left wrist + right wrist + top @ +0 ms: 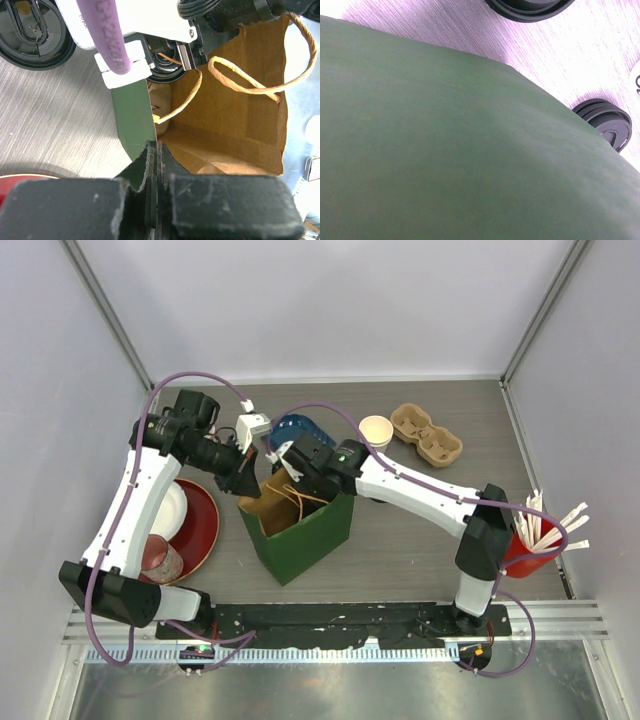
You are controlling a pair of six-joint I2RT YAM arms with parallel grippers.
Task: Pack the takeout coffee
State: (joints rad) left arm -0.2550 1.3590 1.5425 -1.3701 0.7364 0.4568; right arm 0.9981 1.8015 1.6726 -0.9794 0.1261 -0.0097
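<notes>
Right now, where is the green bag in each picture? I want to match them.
Top external: the green bag stands open at the picture's middle.
Left wrist: its green wall runs up the middle, brown inside to the right.
Right wrist: its green side fills most of the picture.
Shared landmark: the streaked table shows beside the bag in all three.
</notes>
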